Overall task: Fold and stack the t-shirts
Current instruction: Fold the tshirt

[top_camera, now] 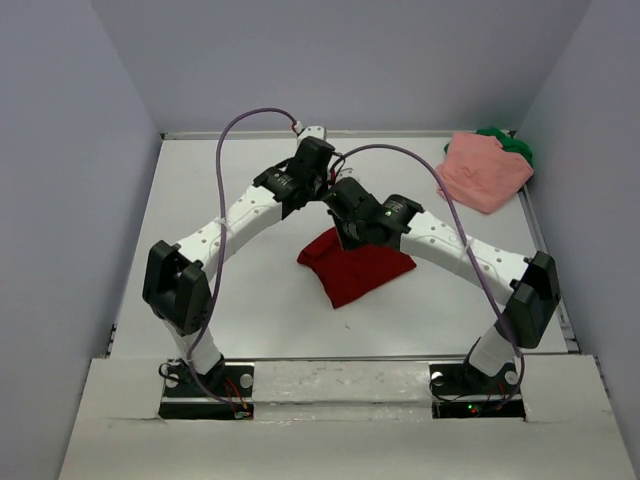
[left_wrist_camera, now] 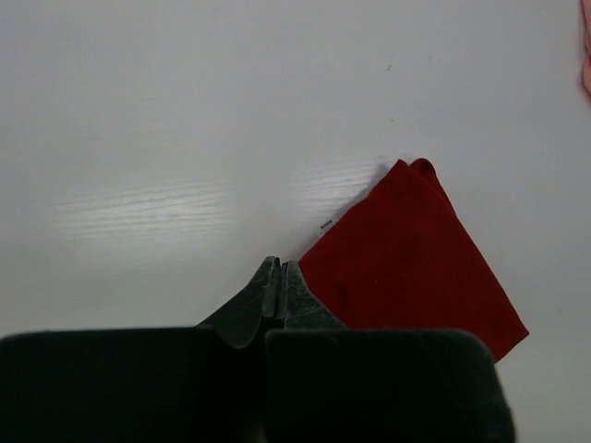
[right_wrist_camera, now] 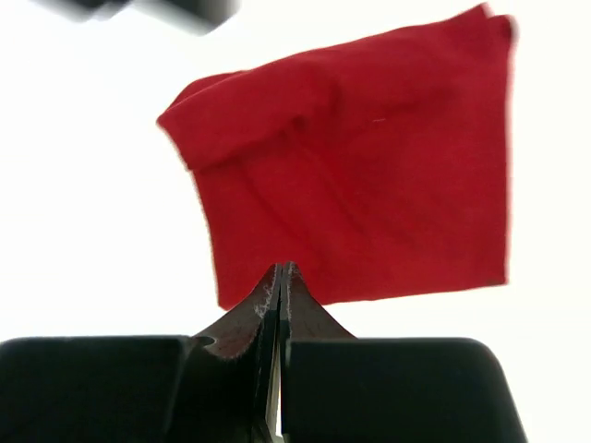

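The dark red t-shirt [top_camera: 355, 268] lies folded into a small rectangle in the middle of the table. It also shows in the left wrist view [left_wrist_camera: 411, 254] and the right wrist view [right_wrist_camera: 360, 175]. The salmon pink t-shirt [top_camera: 485, 170] lies in a heap at the back right, on top of the green t-shirt [top_camera: 512, 143]. My left gripper [top_camera: 318, 192] [left_wrist_camera: 280, 263] is shut and empty, raised just behind the red shirt's far left corner. My right gripper [top_camera: 352, 238] [right_wrist_camera: 280, 268] is shut and empty, raised over the red shirt's far edge.
The white table [top_camera: 220, 200] is closed in by grey walls at the left, back and right. A purple cable [top_camera: 240, 125] loops above each arm. The two wrists are close together over the table's middle. An edge of the pink shirt [left_wrist_camera: 586, 55] shows in the left wrist view.
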Tool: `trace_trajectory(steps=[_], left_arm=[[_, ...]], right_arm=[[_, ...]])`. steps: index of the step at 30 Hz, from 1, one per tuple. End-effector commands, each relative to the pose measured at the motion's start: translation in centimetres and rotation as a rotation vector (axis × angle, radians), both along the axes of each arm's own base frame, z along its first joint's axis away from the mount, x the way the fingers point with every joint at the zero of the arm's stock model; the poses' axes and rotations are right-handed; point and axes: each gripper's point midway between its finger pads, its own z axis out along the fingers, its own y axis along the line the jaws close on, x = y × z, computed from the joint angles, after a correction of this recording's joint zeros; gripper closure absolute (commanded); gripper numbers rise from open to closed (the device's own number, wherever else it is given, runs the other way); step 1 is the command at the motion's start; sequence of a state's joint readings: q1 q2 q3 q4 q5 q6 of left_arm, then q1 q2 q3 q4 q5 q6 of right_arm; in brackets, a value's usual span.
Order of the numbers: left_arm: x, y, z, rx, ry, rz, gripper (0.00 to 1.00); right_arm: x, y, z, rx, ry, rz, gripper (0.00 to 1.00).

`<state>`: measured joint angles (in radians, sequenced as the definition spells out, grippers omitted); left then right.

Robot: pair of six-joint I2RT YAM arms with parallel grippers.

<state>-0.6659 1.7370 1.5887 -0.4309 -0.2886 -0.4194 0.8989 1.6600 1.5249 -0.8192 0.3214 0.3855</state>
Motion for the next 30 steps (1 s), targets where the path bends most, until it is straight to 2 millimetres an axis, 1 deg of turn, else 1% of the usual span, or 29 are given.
trace_trajectory(steps=[1, 2, 3, 4, 5, 6, 7, 8, 10, 11, 13, 14, 15, 17, 18, 19, 21, 23, 26, 27, 30], left_arm=[[-3.6, 0.6, 0.9, -0.027, 0.025, 0.01, 1.0], [-4.2, 0.6, 0.7, -0.037, 0.036, 0.007, 1.0], [-5.3, 0.9, 0.0, -0.039, 0.056, 0.002, 1.0], [-5.9, 1.0, -0.4, -0.046, 0.065, -0.001, 1.0], [-6.7, 0.7, -0.7, -0.061, 0.078, -0.002, 1.0], [-7.8, 0.9, -1.5, -0.065, 0.099, -0.014, 1.0], [-8.5, 0.9, -1.9, -0.069, 0.11, -0.024, 1.0], [-9.8, 0.7, -2.5, -0.073, 0.121, -0.04, 1.0], [-11.2, 0.6, -3.0, -0.077, 0.132, -0.053, 1.0], [-12.0, 0.7, -3.4, -0.084, 0.14, -0.053, 1.0], [-13.3, 0.1, -3.7, -0.089, 0.145, -0.078, 1.0], [-13.9, 0.3, -4.4, -0.081, 0.155, -0.078, 1.0], [-14.4, 0.1, -4.3, -0.095, 0.156, -0.08, 1.0], [-15.3, -0.3, -5.0, -0.099, 0.166, -0.097, 1.0], [-15.6, -0.5, -5.1, -0.103, 0.168, -0.102, 1.0], [-16.0, -0.9, -5.4, -0.101, 0.171, -0.115, 1.0], [-16.4, -1.0, -6.1, -0.099, 0.186, -0.115, 1.0], [-16.7, -1.6, -6.9, -0.096, 0.196, -0.125, 1.0], [-16.7, -2.0, -7.6, -0.089, 0.202, -0.127, 1.0], [-16.6, -2.1, -8.1, -0.074, 0.206, -0.124, 1.0], [-16.0, -2.4, -8.9, -0.048, 0.202, -0.116, 1.0]], right_arm=[[1.5, -5.0, 1.7, -0.119, -0.091, -0.169, 1.0], [1.7, -5.7, 1.0, -0.128, -0.078, -0.194, 1.0], [2.2, -6.8, 0.4, -0.137, -0.065, -0.23, 1.0], [2.0, -7.5, -0.8, -0.152, -0.048, -0.248, 1.0], [2.0, -7.8, -1.2, -0.155, -0.054, -0.26, 1.0], [2.1, -8.2, -1.7, -0.154, -0.051, -0.272, 1.0], [2.6, -8.7, -2.1, -0.139, -0.05, -0.298, 1.0], [2.3, -9.3, -3.0, -0.147, -0.03, -0.31, 1.0], [2.5, -9.5, -3.6, -0.148, -0.024, -0.321, 1.0], [2.7, -10.2, -4.1, -0.162, -0.017, -0.339, 1.0], [3.2, -11.3, -4.5, -0.173, -0.01, -0.375, 1.0], [3.7, -12.2, -4.9, -0.177, -0.001, -0.401, 1.0], [3.9, -12.5, -5.2, -0.177, 0.007, -0.408, 1.0], [4.2, -13.3, -5.6, -0.186, 0.014, -0.42, 1.0], [4.5, -13.6, -5.8, -0.187, 0.015, -0.423, 1.0], [4.5, -13.5, -5.9, -0.185, 0.017, -0.418, 1.0], [4.7, -14.0, -6.5, -0.179, 0.036, -0.429, 1.0], [4.5, -13.8, -6.7, -0.166, 0.048, -0.422, 1.0], [4.4, -13.1, -6.6, -0.131, 0.057, -0.406, 1.0], [4.4, -12.9, -6.6, -0.123, 0.06, -0.4, 1.0], [4.4, -12.4, -6.4, -0.1, 0.065, -0.376, 1.0]])
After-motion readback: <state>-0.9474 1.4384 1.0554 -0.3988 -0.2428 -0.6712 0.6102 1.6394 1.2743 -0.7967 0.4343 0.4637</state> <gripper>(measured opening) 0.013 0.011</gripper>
